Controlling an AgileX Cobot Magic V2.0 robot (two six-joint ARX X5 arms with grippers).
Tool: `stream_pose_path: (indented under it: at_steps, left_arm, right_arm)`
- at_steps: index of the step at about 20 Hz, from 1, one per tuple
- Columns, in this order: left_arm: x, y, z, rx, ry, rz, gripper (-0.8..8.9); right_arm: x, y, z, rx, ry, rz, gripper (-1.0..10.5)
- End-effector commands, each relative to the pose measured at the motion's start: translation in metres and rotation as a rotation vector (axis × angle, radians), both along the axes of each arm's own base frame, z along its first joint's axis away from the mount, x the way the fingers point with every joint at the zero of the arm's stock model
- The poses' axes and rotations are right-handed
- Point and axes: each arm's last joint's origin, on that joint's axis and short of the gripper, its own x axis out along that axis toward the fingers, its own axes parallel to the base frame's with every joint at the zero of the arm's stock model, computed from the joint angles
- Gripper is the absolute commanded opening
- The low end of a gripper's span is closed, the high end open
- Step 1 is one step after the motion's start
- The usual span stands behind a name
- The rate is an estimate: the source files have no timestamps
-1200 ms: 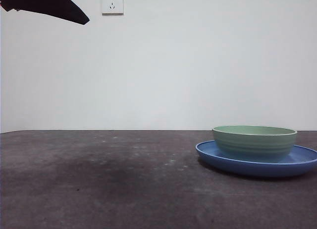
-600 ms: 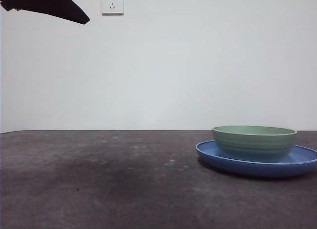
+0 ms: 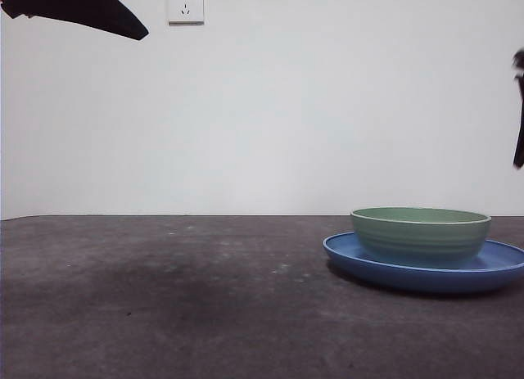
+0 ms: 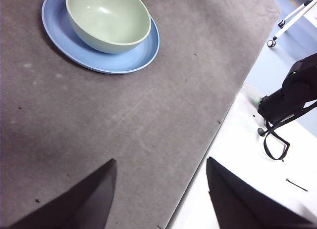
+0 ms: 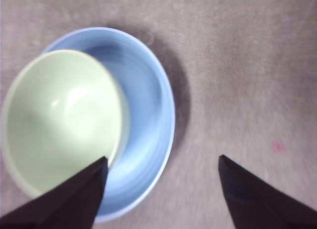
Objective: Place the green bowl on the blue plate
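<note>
The green bowl (image 3: 421, 234) stands upright on the blue plate (image 3: 344, 251) at the right of the table, set toward one side of the plate. Both show from above in the left wrist view, bowl (image 4: 108, 19) on plate (image 4: 140, 56), and in the right wrist view, bowl (image 5: 59, 115) on plate (image 5: 148, 110). My right gripper (image 5: 161, 189) hangs open high above the plate's rim, holding nothing; a dark sliver (image 3: 518, 109) at the front view's right edge is that arm. My left gripper (image 4: 161, 189) is open and empty, high over the table's edge, far from the bowl.
A white wall socket (image 3: 186, 4) sits on the back wall. The dark grey table (image 3: 164, 297) stretches left of the plate. A black arm tip (image 3: 82, 9) shows at the top left corner. Beyond the table's edge lie a white surface and black equipment (image 4: 292, 95).
A dark sliver of an arm has come into the front view at the right edge. The bowl, the plate and the black tip at the top left have not moved.
</note>
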Motion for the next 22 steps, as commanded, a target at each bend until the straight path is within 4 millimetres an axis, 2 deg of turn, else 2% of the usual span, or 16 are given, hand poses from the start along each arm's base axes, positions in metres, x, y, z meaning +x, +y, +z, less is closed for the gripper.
stream_pose_path:
  at_steps: [1,6,12,19,22]
  left_arm:
    - [0.0,-0.002,0.003,-0.011,-0.02,-0.021,2.88]
    - [0.0,-0.002,0.003,-0.012,-0.021,-0.021,2.88]
    - [0.0,-0.002,0.003,-0.011,-0.02,-0.021,2.88]
    - [0.0,-0.002,0.003,-0.012,-0.019,-0.02,2.88]
    - [0.0,-0.002,0.003,-0.012,-0.016,-0.019,2.88]
  right_arm:
    - [0.016,-0.001,-0.013,0.02,0.013,0.027,3.1]
    - [0.04,0.003,-0.047,0.046,0.065,0.06,2.9]
    - [0.054,0.012,-0.072,0.043,0.086,0.093,2.5]
    - [0.058,0.011,-0.078,0.039,0.086,0.091,0.3]
    - [0.058,0.01,-0.079,0.012,0.09,0.072,0.1]
